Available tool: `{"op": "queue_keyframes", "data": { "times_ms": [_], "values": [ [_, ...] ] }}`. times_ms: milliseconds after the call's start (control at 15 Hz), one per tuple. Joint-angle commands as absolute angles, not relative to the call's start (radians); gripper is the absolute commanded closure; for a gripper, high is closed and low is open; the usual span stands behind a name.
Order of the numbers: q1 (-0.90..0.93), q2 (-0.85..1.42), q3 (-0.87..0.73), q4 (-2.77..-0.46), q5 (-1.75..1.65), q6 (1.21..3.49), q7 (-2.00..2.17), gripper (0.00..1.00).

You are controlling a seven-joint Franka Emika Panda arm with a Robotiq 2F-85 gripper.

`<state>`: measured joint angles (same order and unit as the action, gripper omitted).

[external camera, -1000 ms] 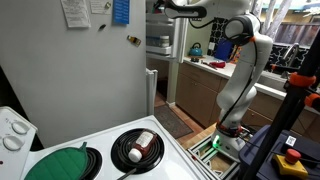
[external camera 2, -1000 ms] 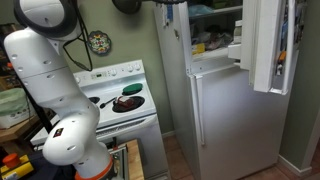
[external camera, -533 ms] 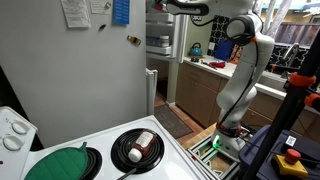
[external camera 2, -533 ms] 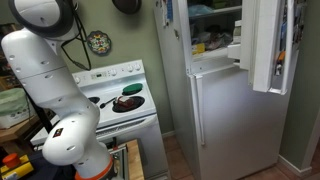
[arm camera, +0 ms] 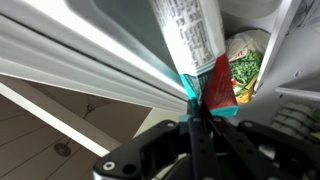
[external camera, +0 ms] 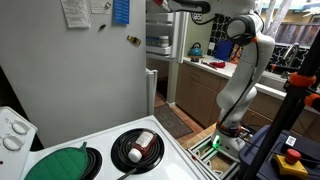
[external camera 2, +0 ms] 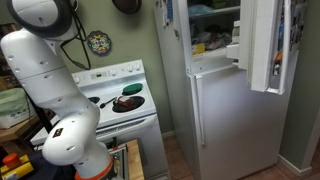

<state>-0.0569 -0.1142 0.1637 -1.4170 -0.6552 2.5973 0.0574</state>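
Note:
In the wrist view my gripper (arm camera: 197, 106) is shut, its two black fingers pinching the teal bottom edge of a food packet (arm camera: 190, 35). The packet is white with printed text, and a red panel (arm camera: 222, 85) sits just above the jaws. It hangs beside the freezer's white ribbed edge (arm camera: 90, 60). Behind it lies a bag of green vegetables (arm camera: 245, 65). In both exterior views the arm (external camera: 240, 60) reaches up to the open freezer compartment (external camera 2: 215, 30); the hand itself is cut off at the top edge.
The freezer door (external camera 2: 270, 45) stands open, with shelves inside it. The fridge door (external camera 2: 225, 120) below is closed. A white stove (external camera: 190, 170) holds a sauce bottle (external camera: 138, 147) and a green pot holder. A kitchen counter (external camera: 205, 65) is behind.
The jaws have closed the last bit onto the packet's edge. The hand has risen slightly, further out of the top of the exterior views.

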Motion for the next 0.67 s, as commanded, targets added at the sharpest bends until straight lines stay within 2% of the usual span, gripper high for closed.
{"op": "queue_keyframes", "data": {
  "times_ms": [0,600],
  "values": [
    [-0.064,-0.119,0.163,-1.404,-0.669,2.629,0.102,1.0],
    [-0.061,-0.112,0.149,-1.393,-0.64,2.742,0.196,1.0]
  ]
}}
